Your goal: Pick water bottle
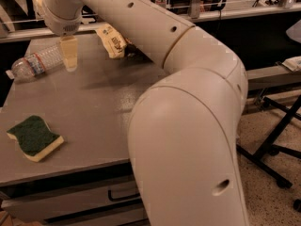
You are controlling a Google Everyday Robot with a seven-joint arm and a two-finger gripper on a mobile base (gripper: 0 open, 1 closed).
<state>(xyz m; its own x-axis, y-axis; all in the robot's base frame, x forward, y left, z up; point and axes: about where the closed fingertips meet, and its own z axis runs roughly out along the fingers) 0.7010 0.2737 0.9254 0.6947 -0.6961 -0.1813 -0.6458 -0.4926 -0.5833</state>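
Note:
The water bottle [36, 63] lies on its side at the far left of the grey table [89, 112], white cap pointing left, its red, white and blue label band facing me. My gripper [69, 55] hangs from the big white arm just over the bottle's right end, its pale fingers [69, 51] pointing down at the table. The bottle's base is partly hidden behind the fingers.
A green and yellow sponge [35, 137] lies at the front left of the table. A snack bag [113, 40] lies at the back behind the arm. The arm's bulky elbow [188, 140] covers the table's right side. A black stand [277, 140] is on the floor at right.

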